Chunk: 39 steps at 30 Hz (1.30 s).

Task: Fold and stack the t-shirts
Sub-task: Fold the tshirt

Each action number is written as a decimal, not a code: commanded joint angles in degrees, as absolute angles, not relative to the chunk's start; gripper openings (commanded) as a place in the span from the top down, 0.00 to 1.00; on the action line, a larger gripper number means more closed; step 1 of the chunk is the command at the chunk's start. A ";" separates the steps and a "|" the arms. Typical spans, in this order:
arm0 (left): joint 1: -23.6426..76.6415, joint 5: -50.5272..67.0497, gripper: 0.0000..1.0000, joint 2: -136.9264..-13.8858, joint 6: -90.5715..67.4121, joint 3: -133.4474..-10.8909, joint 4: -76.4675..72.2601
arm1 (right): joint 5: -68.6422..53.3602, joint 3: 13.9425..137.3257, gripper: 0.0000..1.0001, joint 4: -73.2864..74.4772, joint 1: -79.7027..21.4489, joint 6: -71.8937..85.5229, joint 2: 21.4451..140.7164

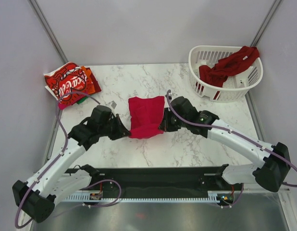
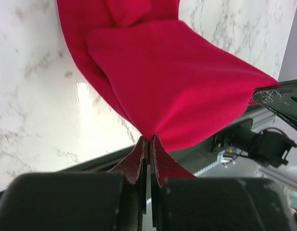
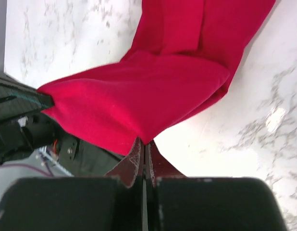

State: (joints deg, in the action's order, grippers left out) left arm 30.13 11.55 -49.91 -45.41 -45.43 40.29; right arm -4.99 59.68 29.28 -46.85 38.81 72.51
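— Which step are you on?
— A fold, I judge: your left gripper (image 2: 148, 140) and right gripper (image 3: 143, 143) each clamp tight on a near corner of the red tee (image 1: 146, 115), mid-bench (image 1: 187, 144).
— Next?
— Carry both corners forward evenly, then release.

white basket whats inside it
A dark red t-shirt lies bunched in the white basket, one end draped over its far rim. Anything beneath the shirt is covered.

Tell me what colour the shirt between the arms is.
The shirt is plain bright red, clearest in the left wrist view.
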 commanded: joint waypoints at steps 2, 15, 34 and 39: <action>30.06 5.10 0.98 -58.33 -39.13 -54.92 42.10 | 4.30 68.63 1.00 36.38 -45.71 32.79 77.42; 25.76 2.64 0.98 -83.74 -28.57 -79.70 42.19 | 1.23 83.93 1.00 36.56 -35.60 25.75 93.77; 17.58 1.32 0.45 -130.08 -18.89 -120.40 49.11 | -2.93 113.82 0.13 34.19 -23.29 20.75 126.58; 17.58 -3.15 0.30 -121.13 -21.71 -114.53 49.04 | 1.15 102.97 0.09 32.35 -23.38 19.34 114.37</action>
